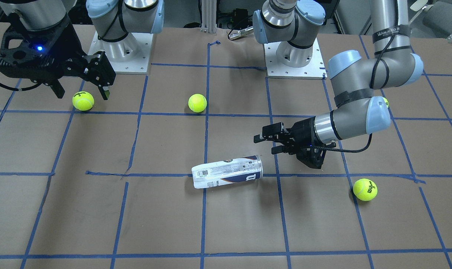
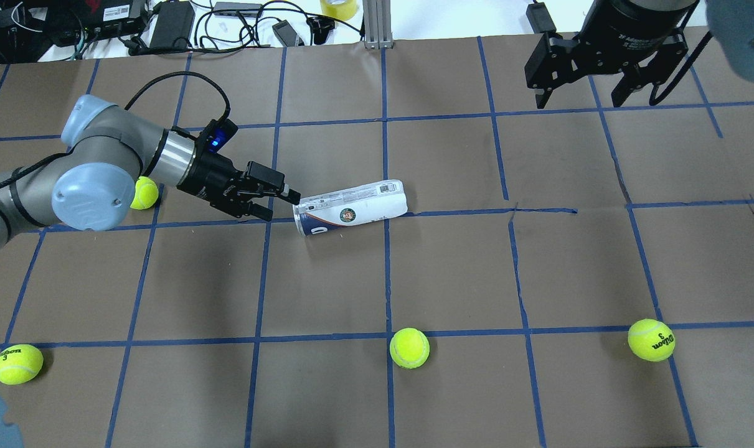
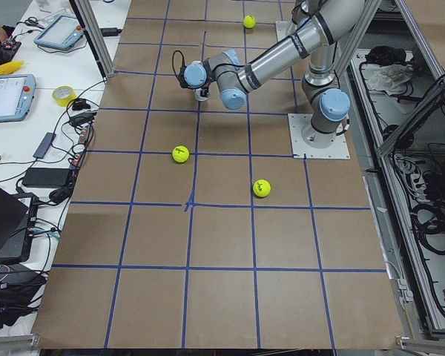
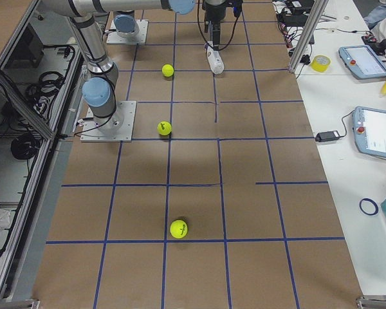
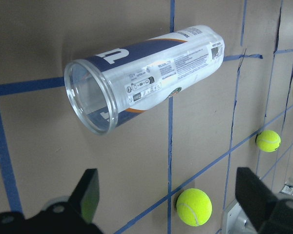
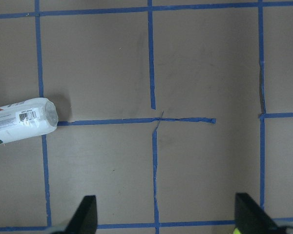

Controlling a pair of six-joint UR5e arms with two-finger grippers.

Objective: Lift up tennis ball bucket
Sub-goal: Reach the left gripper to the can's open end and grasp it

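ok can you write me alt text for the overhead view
The tennis ball bucket lies on its side near the middle of a brown, blue-gridded table, with the left gripper open close by its open end. The right gripper hangs open at the top right, and four tennis balls lie scattered around.

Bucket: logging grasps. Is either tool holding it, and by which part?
Nothing is held: the open left tool sits short of the bucket, at its open end; the open right tool is far off.

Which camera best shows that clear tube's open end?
Left wrist-mounted: the tennis ball bucket lies close, open mouth toward the camera. Overhead and front-facing views show it sideways, smaller; the right wrist-mounted view catches only its closed end.
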